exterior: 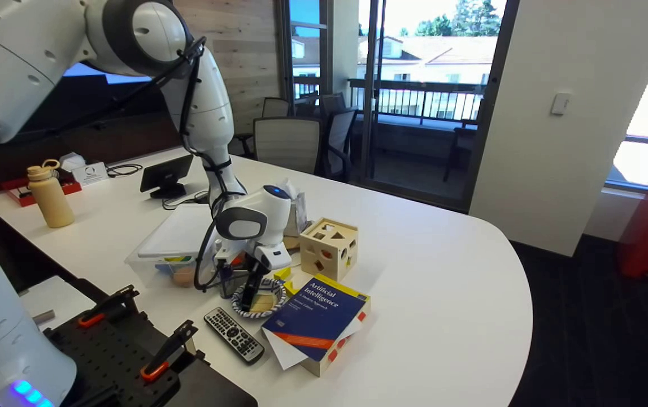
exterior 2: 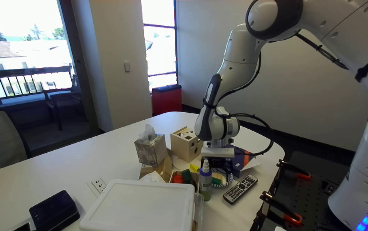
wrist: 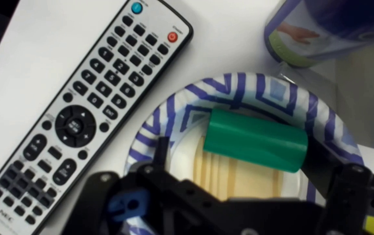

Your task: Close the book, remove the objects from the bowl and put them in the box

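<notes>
Green block (wrist: 255, 140) in patterned bowl (wrist: 242, 86) with striped tan piece (wrist: 235, 176) | jaws apart, straddling block lengthwise, gap uneven; contact at one end unclear | advised: centre before closing, grip evenly, then lift straight, clear of rim and nearby spray bottle (wrist: 314, 36)

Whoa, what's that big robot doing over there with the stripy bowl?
A big white robot arm has its black claw down at a round, paper-looking, blue-and-white bowl. The claw stands open with a smooth green cylinder in its gap, so it is probably about to grab it. A tan, brown-striped piece is in the bowl too. Nearby lies a thick blue-covered book, with a white paper sheet poking out from under its cover.
</notes>
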